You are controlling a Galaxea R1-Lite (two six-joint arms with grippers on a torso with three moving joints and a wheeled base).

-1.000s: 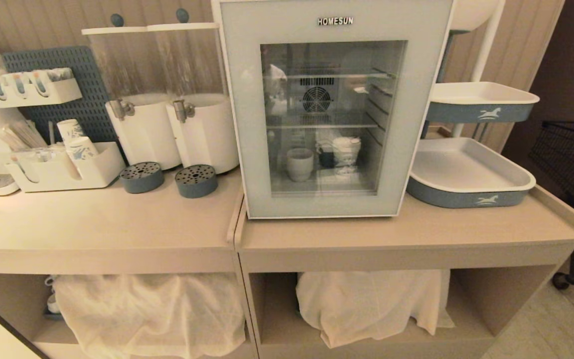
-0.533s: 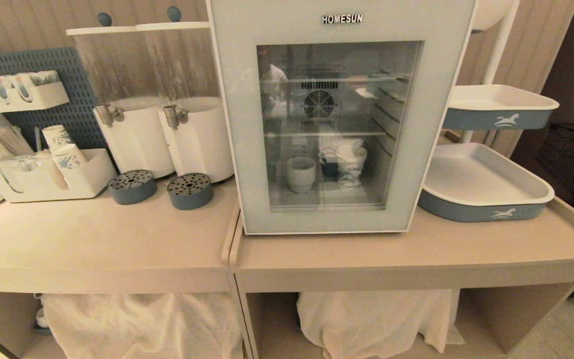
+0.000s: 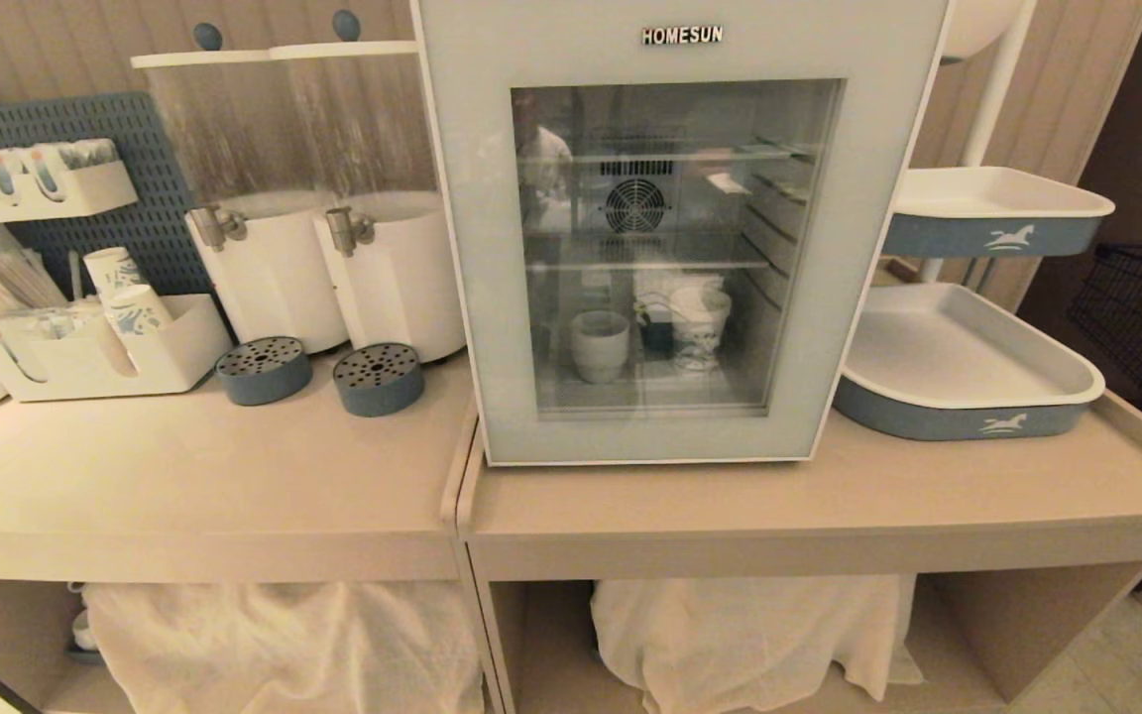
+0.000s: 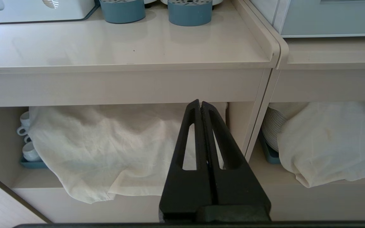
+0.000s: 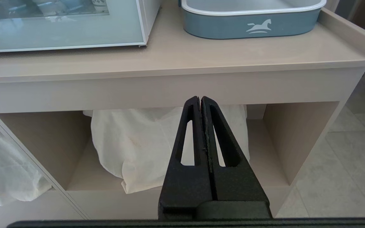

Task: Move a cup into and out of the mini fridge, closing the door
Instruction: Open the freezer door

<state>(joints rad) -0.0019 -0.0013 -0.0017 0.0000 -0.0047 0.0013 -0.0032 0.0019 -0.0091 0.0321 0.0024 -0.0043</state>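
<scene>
Fingers (image 4: 200,106) pressed together — squat white cup (image 3: 599,345) behind glass door (image 3: 675,238).

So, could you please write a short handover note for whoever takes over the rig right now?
Left gripper: shut, empty, parked low in front of the counter's lower shelf.
Right gripper: shut, empty, parked the same way on the other side.
The cup stands on the floor of the mini fridge, left of a patterned paper cup.
The door is shut.
Done, as things lie: cup is inside with the door closed.
Left: open the door, take the cup out, set it on the counter, close the door again.
</scene>
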